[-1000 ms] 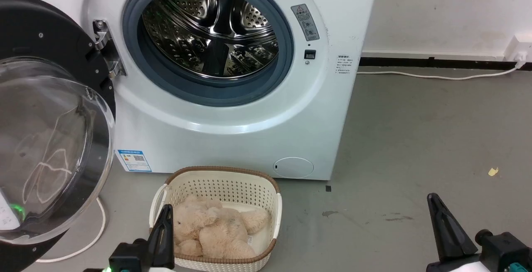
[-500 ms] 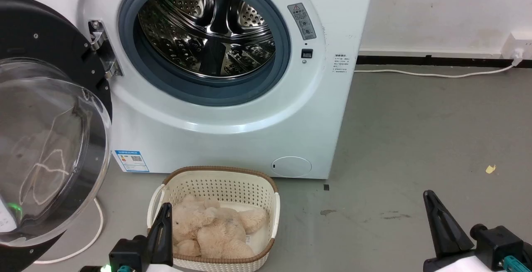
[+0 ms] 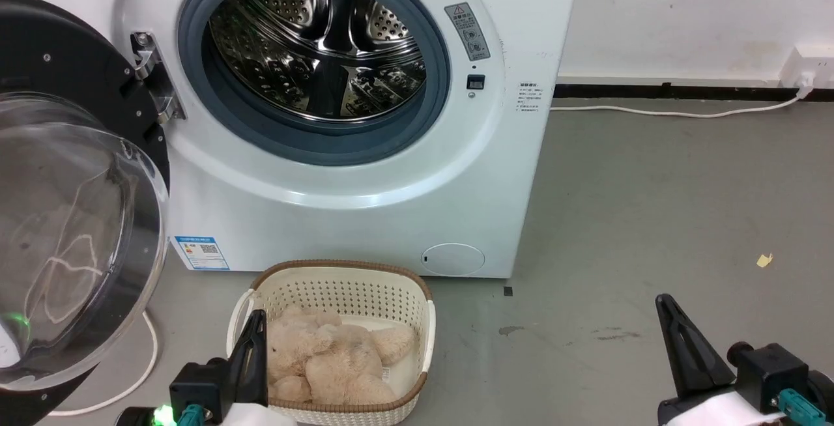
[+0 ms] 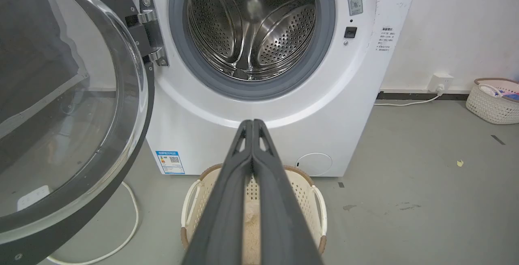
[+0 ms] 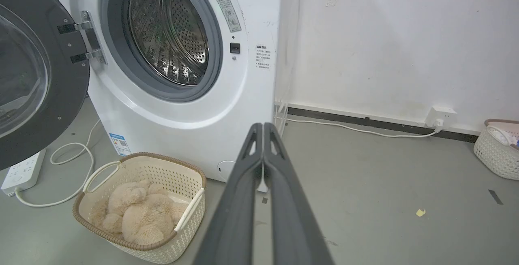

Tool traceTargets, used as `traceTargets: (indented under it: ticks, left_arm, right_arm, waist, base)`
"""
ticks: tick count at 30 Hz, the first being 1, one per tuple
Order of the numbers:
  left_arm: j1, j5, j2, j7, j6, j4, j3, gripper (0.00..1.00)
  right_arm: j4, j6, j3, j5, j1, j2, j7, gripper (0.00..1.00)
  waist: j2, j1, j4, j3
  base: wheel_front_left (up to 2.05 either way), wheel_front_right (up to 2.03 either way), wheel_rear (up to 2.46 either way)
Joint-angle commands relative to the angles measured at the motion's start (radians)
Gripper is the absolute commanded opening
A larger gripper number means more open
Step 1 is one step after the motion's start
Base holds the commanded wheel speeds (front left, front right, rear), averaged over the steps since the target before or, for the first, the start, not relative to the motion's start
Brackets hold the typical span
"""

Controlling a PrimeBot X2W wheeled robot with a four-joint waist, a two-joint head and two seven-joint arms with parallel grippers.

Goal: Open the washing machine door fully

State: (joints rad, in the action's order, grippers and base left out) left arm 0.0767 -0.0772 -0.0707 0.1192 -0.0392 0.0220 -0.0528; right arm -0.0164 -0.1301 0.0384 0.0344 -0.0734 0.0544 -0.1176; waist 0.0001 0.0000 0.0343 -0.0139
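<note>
With the door (image 3: 75, 211) swung wide and my left gripper (image 4: 252, 124) and right gripper (image 5: 263, 127) both clenched empty, I judge only a final outward nudge could remain.

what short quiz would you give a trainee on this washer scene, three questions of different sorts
1. True or false: the washing machine door is swung open on the robot's left of the drum.
2. What lies in the cream basket? A) towels B) a plush toy C) nothing
3. Fill in: the left gripper and the right gripper are both ____.
Key: 1 true; 2 B; 3 shut.
</note>
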Motion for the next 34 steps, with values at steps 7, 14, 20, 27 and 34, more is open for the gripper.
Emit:
traceTargets:
  ticks: [7, 14, 20, 27, 34]
  left_arm:
    - [-0.025, 0.016, 0.007, -0.017, 0.009, -0.006, 0.008, 0.00]
    - [-0.033, 0.025, 0.009, -0.032, 0.014, -0.009, 0.014, 0.00]
    - [-0.039, 0.032, 0.011, -0.044, 0.017, -0.010, 0.020, 0.00]
    - [-0.046, 0.041, 0.013, -0.058, 0.021, -0.013, 0.026, 0.00]
    - [-0.053, 0.049, 0.014, -0.072, 0.026, -0.015, 0.032, 0.00]
  right_arm:
    - [0.003, 0.000, -0.006, -0.009, 0.019, -0.002, 0.015, 0.00]
    - [0.005, 0.000, -0.011, -0.012, 0.027, -0.003, 0.030, 0.00]
    - [0.007, 0.000, -0.015, -0.015, 0.033, -0.003, 0.042, 0.00]
    - [0.008, 0.000, -0.019, -0.019, 0.041, -0.003, 0.056, 0.00]
    - [0.010, 0.000, -0.024, -0.023, 0.048, -0.003, 0.071, 0.00]
  waist:
    - [-0.0001, 0.0000, -0.004, 0.002]
    - [-0.0001, 0.0000, -0.008, 0.003]
    - [-0.0001, 0.0000, -0.012, 0.005]
    - [-0.0001, 0.0000, -0.016, 0.007]
    - [-0.0001, 0.0000, -0.020, 0.008]
  base:
    - [0.00, 0.00, 0.00]
    - [0.00, 0.00, 0.00]
    - [0.00, 0.00, 0.00]
    - [0.00, 0.00, 0.00]
    - [0.00, 0.00, 0.00]
